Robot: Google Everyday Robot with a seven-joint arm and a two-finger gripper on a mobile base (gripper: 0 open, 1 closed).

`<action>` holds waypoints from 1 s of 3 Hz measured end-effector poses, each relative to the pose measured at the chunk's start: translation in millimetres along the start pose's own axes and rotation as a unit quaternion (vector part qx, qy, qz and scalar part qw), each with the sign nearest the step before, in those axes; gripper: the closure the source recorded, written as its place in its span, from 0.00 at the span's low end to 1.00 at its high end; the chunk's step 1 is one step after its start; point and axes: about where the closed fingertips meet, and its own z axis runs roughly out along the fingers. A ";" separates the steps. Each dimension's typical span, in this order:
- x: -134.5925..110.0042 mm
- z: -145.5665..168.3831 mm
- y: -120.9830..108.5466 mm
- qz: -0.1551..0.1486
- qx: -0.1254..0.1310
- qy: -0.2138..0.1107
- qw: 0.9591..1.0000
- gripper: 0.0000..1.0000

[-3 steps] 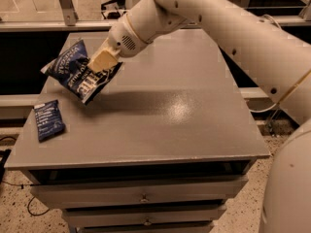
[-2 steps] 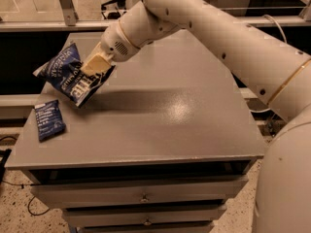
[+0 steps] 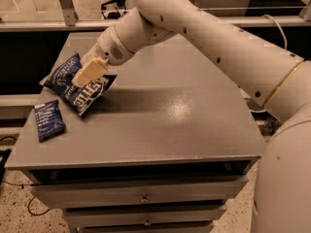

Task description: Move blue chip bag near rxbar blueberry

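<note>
Blue chip bag [image 3: 62, 79], lettering half covered by gripper [image 3: 90, 73] whose jaws are open, near rxbar blueberry [image 3: 48, 120].

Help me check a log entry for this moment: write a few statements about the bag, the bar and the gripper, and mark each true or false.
1. The gripper is open at the blue chip bag. True.
2. The rxbar blueberry lies at the right edge of the table. False: it lies near the table's front left corner.
3. The blue chip bag is over the left part of the table. True.
4. The rxbar blueberry rests on top of the blue chip bag. False: it lies flat on the table, in front of the bag and to its left.
</note>
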 end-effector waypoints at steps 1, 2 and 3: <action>-0.1 -3.9 2.1 0.008 0.009 -0.005 1.000 0.00; 15.8 -68.2 -14.7 0.035 0.075 -0.021 0.996 0.00; 48.7 -146.2 -36.0 0.074 0.140 -0.047 0.986 0.00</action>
